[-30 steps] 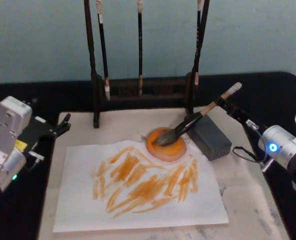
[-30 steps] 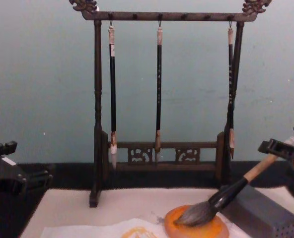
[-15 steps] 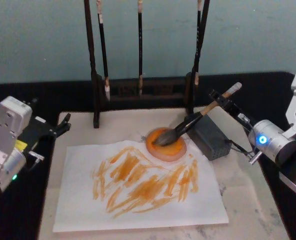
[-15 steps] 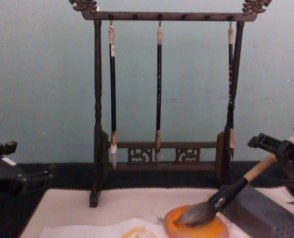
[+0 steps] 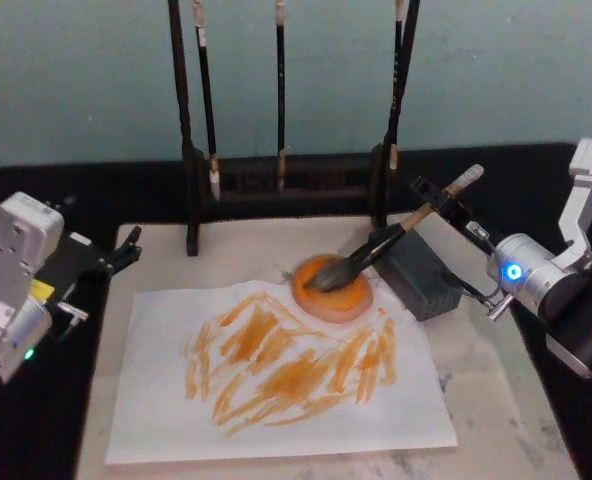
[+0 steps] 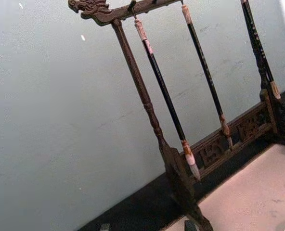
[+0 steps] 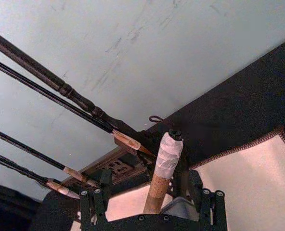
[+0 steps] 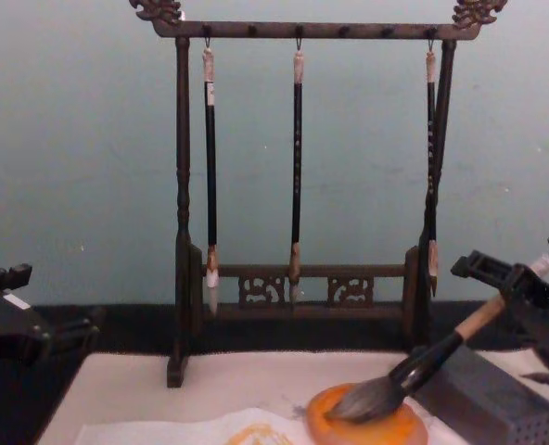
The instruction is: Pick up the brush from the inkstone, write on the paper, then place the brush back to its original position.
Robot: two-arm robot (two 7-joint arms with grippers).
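Nearest to the robot, the paper (image 5: 166, 425) lies flat on the cream mat (image 5: 496, 400), its middle covered with slanting orange strokes. Off to the left, beside the mat's edge and over the black cloth (image 5: 36, 195), the left gripper (image 5: 124, 250) hangs idle with its fingers spread and nothing between them.

Just past the paper's far right corner sits the inkstone (image 5: 344, 304), touching or slightly overlapping the sheet's edge. The brush (image 5: 396, 238) rests with its bushy dark bristles on the orange disc. Its handle slopes up and away to the right, passing over the top of a grey block (image 5: 424, 275) that stands right beside the inkstone. The white-wrapped end with its small loop is the highest and farthest part.

Farther up the handle, on the tan wood just below the white wrap, is the right gripper (image 5: 438, 205). It reaches in from the right side of the table. Its claw is open: in the right wrist view the fingers (image 7: 95, 204) stand on either side of the handle with a clear gap to the wood, so the brush is straddled, not clamped.

Beyond all this, at the mat's far edge, a dark carved wooden stand (image 5: 276, 185) holds three thin brushes (image 8: 296, 167) hanging tip down from its top bar. Behind the stand is a pale blue-green wall (image 5: 76, 80).
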